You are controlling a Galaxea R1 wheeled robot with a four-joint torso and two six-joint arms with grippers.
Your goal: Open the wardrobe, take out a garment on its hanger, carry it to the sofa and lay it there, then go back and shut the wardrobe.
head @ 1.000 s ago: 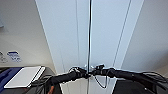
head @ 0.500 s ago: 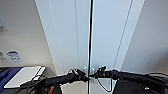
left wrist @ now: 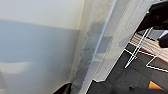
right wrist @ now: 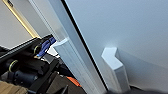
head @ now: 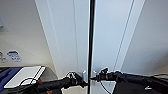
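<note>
A: We had the wardrobe [head: 75, 37] square in front of us, both doors barely open, with a dark slit down the middle seam.

B: And the handles?

A: Two small white ones flanking the seam — the left handle [head: 84, 73] and the right handle [head: 94, 73]. The right wrist view showed the right handle [right wrist: 113, 62] close up, with the far door's edge [right wrist: 67, 53] standing slightly proud of it.

B: Grippers?

A: The left gripper [head: 81, 81] sat just below its handle, the right gripper [head: 96, 78] just beside its own. We could not tell whether either pair of fingers was apart or closed.

B: So, the opening step.

A: We judged so — doors already starting to swing open. The next move called for a further pull outward on each handle.
</note>
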